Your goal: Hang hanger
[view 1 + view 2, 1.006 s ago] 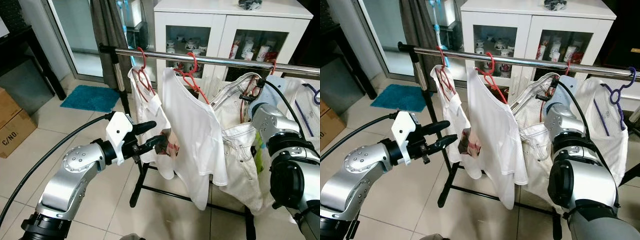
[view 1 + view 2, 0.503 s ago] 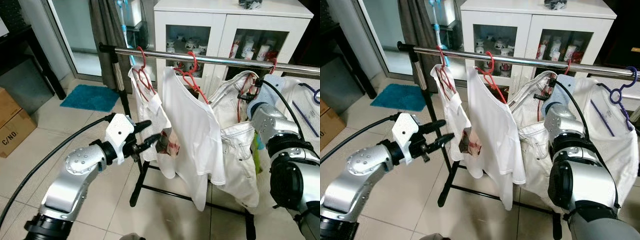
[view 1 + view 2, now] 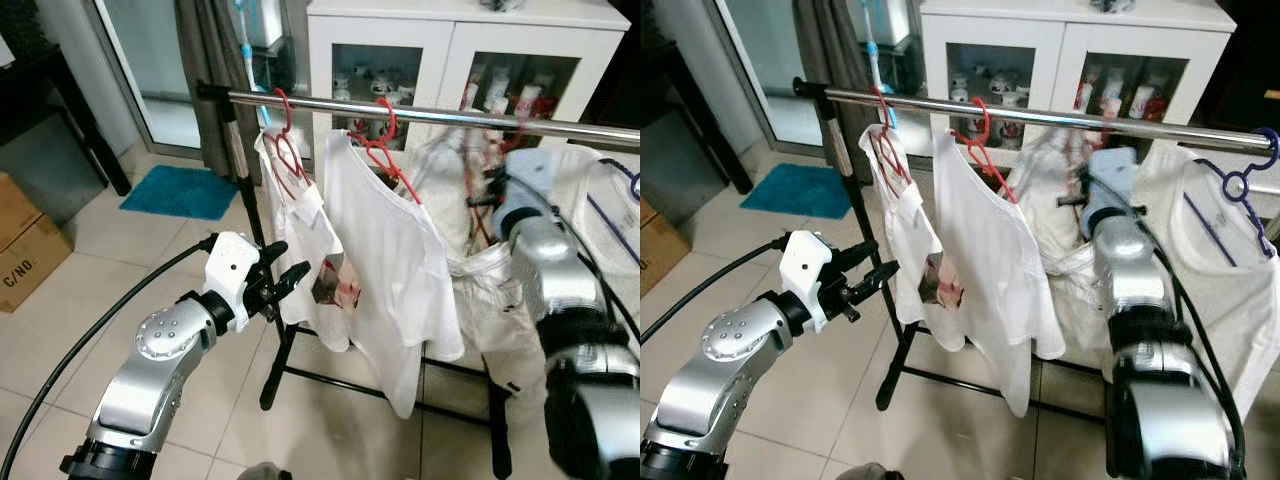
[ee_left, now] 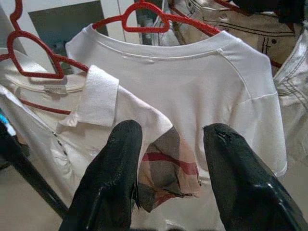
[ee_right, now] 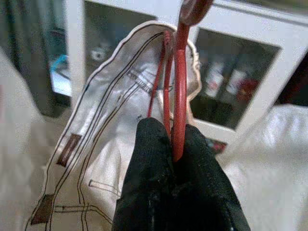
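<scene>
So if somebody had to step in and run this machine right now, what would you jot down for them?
Right gripper: jaws shut on the red hanger carrying the cream trousers, raised near the rail.
Left gripper: jaws open, holding nothing, just in front of the white polo shirt with the checked sleeve trim.
Done: the polo shirt and a white T-shirt hang on red hangers on the rail; another white shirt hangs on a purple hanger at the robot's right.
Left: whether the trousers' hanger hook is over the rail cannot be told (blurred). Confirm it, then release.
</scene>
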